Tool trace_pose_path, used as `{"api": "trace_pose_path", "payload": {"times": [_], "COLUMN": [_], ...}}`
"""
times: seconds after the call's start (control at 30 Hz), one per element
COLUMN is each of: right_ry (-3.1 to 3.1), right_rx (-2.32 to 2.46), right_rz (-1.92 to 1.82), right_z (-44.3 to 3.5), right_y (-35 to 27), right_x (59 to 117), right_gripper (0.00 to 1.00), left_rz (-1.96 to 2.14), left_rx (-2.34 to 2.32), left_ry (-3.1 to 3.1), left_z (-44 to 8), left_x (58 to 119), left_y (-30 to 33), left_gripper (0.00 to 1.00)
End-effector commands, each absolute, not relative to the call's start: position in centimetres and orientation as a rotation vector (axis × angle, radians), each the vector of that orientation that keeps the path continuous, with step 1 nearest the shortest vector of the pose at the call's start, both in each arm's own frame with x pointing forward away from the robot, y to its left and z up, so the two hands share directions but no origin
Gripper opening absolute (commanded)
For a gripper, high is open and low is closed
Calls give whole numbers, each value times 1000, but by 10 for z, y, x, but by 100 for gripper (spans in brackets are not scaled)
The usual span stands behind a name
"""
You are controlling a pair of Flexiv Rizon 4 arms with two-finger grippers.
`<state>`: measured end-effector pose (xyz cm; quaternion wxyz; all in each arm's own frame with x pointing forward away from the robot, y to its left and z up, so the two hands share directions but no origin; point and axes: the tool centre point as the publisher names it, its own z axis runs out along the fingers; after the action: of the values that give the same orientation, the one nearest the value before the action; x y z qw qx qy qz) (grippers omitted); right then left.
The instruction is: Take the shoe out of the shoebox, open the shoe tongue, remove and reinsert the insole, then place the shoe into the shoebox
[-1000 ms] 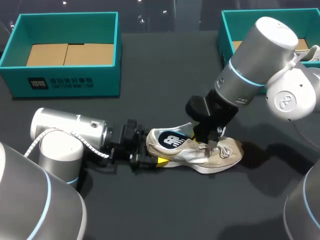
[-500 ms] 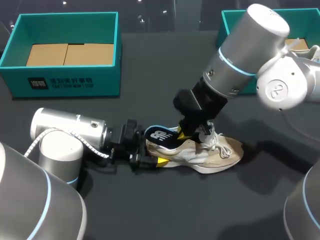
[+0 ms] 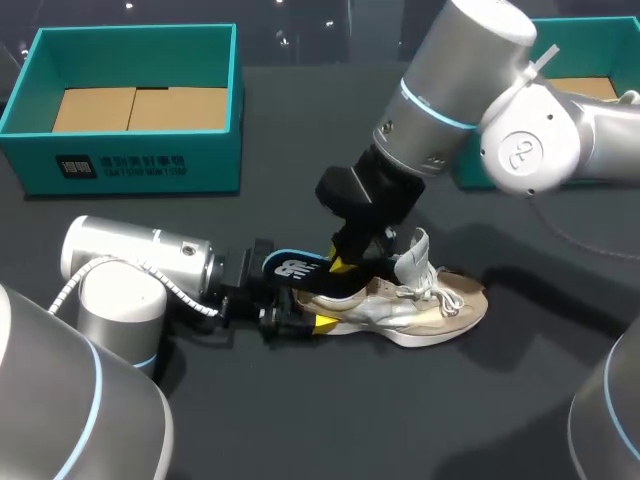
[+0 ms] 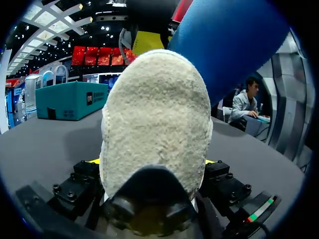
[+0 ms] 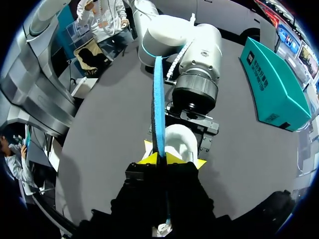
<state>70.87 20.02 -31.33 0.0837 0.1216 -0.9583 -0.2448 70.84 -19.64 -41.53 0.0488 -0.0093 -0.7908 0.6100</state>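
The likely floppy insole (image 3: 296,268) is pinched by the right jaws, and the soft shoe (image 3: 425,306) is clamped at its firmer heel by the left jaws.

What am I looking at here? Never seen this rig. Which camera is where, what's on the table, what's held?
It is a robot with two arms, the left arm and the right arm, at a dark table. Each arm ends in a two-finger gripper with yellow tips. The wide picture looks down from above and behind the robot. The two round ones come from a camera on each wrist, looking along the fingers. On the table are a pale shoe and two teal boxes, the left box and the right box. The left gripper clamps the shoe's heel, which fills its wrist picture. The right gripper pinches a blue insole, partly out of the shoe.
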Motion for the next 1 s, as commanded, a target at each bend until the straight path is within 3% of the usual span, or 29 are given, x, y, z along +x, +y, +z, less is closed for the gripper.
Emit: {"api": "trace_pose_path", "payload": {"times": [0.03,0.13,0.23,0.47,1.0], "right_ry": [-2829,-2753,-2704,-2679,-2725], "right_rx": [316,245,189,95,-94], "right_rz": [-767,-828,-844,-897,-933], "right_z": [-321,-324,-328,-324,-316], "right_y": [199,198,196,199,206], "right_x": [714,714,715,712,692], "right_gripper": [43,48,63,50,42], "left_rz": [1859,1859,1859,1859,1859], "left_rx": [-27,-27,-27,-27,-27], "left_ry": [-2411,-2411,-2411,-2411,-2411], "left_z": [-418,-418,-418,-418,-418], "left_x": [708,708,708,708,708], "left_y": [-197,-197,-197,-197,-197], "left_gripper": [0,0,0,0,0]}}
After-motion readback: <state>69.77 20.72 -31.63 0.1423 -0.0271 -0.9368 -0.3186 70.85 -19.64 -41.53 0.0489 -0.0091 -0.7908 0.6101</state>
